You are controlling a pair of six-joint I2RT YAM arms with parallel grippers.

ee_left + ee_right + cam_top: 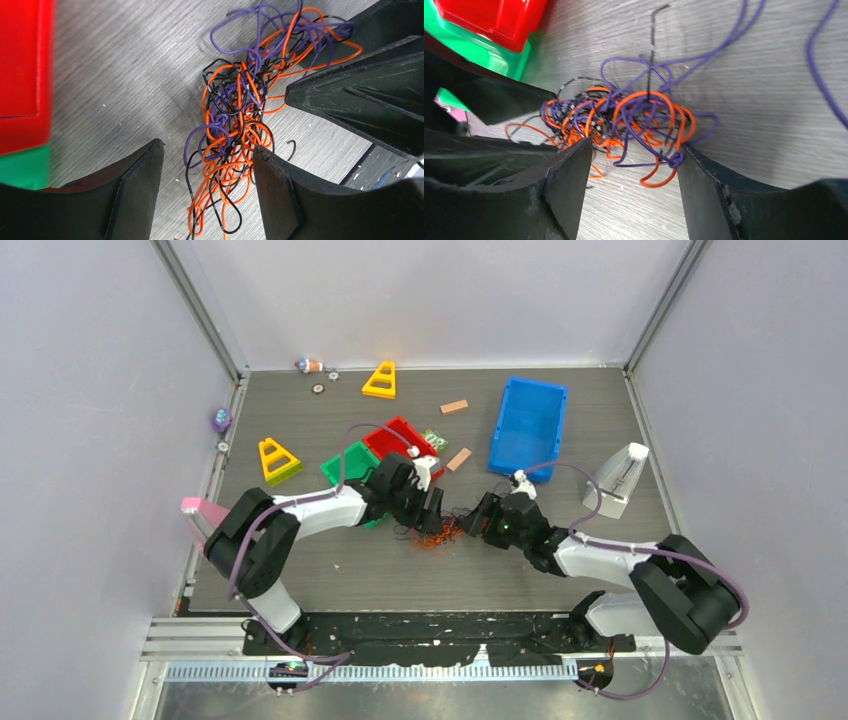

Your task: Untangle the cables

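**Both grippers open on one clump of cables**

The cables point(235, 115) lie on the table point(115, 65) in one orange, purple and black clump. It sits between the two grippers, which face each other across it.

The left gripper point(208, 150) has its jaws wide and clamps nothing. The clump's thin tail of orange and black loops runs back into its gap, and the thick part lies just ahead of its tips. From there the clump's long axis runs ahead and a little aside, toward the right gripper point(635, 145).

That one is spread wide too and holds nothing. The clump lies crosswise just beyond its tips, with a small purple knot touching one finger's inner face and loose purple strands trailing off beyond.

I judge the left nearer a grip. Strands sit between its jaws, so closing there would catch the tail.
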